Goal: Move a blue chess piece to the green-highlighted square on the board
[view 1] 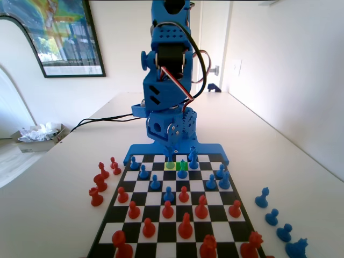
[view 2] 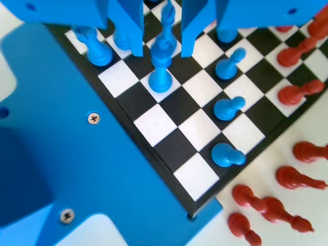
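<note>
End effector (view 2: 161, 36) jaws open astride the blue chess piece (view 2: 162, 61), gripping nothing.

Fixed view's bottom edge crops front red pieces (view 1: 208, 248); gripper's fingers (view 2: 134, 25) cropped above.

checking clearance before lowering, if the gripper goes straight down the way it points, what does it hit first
Most likely the tall blue chess piece standing upright between the open fingers of the gripper; the board lies below it. Depth is hard to judge.
</note>
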